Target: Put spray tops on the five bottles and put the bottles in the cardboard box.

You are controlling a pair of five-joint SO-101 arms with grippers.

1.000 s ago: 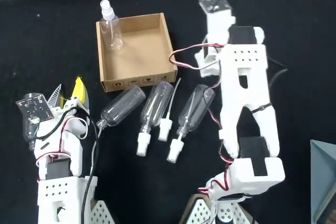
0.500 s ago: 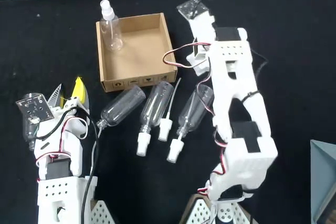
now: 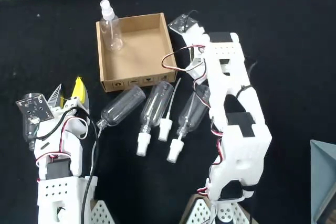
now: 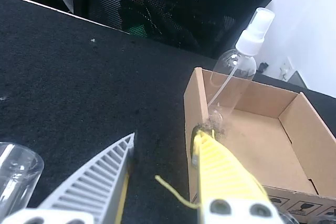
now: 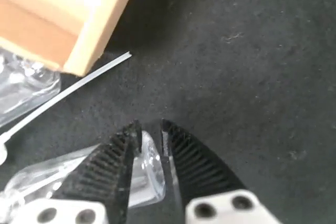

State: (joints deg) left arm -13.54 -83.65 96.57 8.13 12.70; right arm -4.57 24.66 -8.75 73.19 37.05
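The cardboard box holds one capped bottle standing in its far left corner; the bottle and box also show in the left wrist view. Three clear bottles lie in front of the box, two with white spray tops on. A loose spray top with its tube lies between them. My right arm hangs over the rightmost bottle. My right gripper is shut, just above that bottle's base. My left gripper stands open, empty, left of the box.
A clear bottle's base sits close beside my left gripper. A grey-blue object stands at the right edge. The black table cloth is bare to the right of my right arm.
My right arm has swung left and lowered from beside the box to over the rightmost lying bottle. The left arm and the bottles have not moved.
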